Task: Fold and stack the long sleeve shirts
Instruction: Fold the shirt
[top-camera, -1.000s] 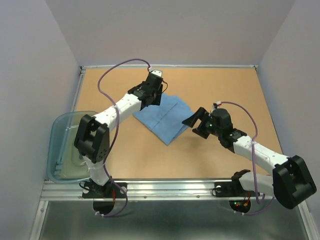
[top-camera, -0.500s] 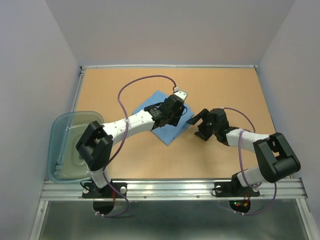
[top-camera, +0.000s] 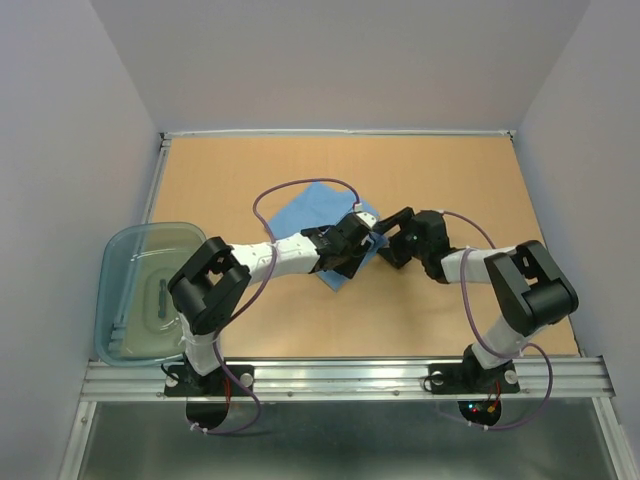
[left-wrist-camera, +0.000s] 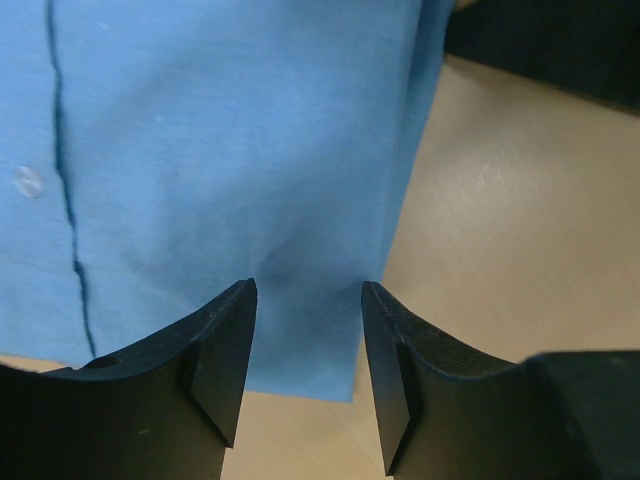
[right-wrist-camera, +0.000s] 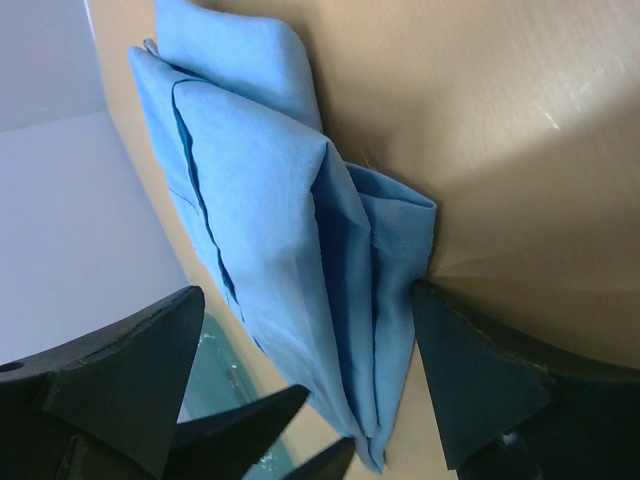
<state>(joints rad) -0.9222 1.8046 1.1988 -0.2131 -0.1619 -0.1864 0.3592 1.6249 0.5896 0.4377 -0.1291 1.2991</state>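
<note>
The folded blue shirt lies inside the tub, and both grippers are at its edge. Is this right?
No. The shirt lies on the table, not inside the tub, as the top view shows. The left gripper and right gripper are both at its edge.

The left hand (left-wrist-camera: 308, 300) was swung across the shirt (top-camera: 305, 211) to its near corner. The right hand (right-wrist-camera: 308, 295) was drawn in alongside.

Your light blue thin cloth button-front shirt (top-camera: 303, 211) is folded into a flat, layered bundle. It lies near the middle of the tan table (top-camera: 450, 180).
</note>
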